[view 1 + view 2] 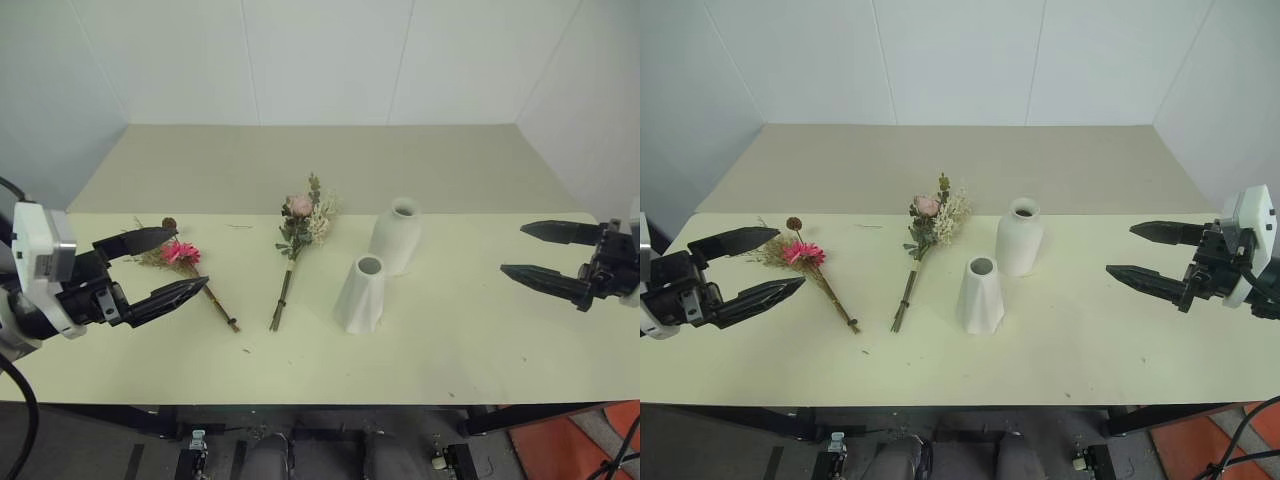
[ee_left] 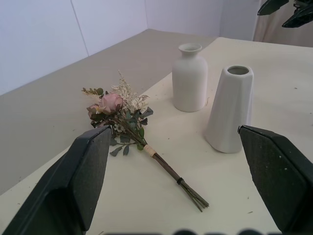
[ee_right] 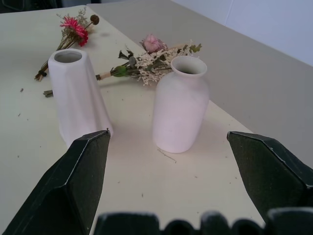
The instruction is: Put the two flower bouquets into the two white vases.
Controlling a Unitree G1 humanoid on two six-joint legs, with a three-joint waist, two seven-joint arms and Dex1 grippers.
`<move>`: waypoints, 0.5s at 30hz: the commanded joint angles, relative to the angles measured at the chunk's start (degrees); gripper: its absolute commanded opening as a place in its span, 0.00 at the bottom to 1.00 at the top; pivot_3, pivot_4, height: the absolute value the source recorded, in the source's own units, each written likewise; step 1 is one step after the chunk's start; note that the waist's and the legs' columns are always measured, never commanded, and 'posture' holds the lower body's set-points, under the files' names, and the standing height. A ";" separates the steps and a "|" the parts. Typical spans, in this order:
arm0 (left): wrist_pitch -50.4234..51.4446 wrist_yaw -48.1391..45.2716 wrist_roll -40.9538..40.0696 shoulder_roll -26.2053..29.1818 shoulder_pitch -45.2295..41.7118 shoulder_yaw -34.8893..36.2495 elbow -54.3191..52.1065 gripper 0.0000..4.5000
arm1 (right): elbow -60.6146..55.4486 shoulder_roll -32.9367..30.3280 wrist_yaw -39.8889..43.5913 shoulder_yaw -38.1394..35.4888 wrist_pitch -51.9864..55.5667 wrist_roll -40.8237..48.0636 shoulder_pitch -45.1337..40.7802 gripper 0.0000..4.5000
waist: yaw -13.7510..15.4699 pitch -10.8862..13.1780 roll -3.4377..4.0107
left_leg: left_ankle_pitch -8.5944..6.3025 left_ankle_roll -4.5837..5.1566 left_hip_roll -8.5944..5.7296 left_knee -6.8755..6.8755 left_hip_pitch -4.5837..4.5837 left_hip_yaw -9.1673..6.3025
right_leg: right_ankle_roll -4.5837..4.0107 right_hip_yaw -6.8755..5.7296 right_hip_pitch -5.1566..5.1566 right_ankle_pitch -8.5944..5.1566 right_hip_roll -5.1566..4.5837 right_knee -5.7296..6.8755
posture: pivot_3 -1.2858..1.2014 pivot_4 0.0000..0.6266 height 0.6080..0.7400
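Both bouquets lie flat on the table (image 1: 480, 350): the daisy bunch (image 1: 185, 262) at nine o'clock, the rose bunch (image 1: 298, 240) at center, the two vases (image 1: 380, 265) upright just beside it at three o'clock. The left gripper (image 1: 155, 265) and right gripper (image 1: 540, 252) hover with fingers spread wide, empty. The dried sprigs are probably light and brittle, so pinch the bound stems, not the heads.

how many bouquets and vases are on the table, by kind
bouquets: 2 (magenta one, pink rose one)
vases: 2 (bottle one, cone one)
total: 4
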 commanded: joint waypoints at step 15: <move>6.52 8.51 9.86 6.62 2.26 -6.36 -1.34 1.00 | 0.71 -1.46 -0.18 -1.88 -0.66 0.56 -2.36 1.00 | -0.01 0.01 0.03 | 0.00 0.00 -0.01 -0.01 0.01 0.01 | 0.12 0.03 0.00 -0.07 0.01 0.01 | 0.52 0.24 1.00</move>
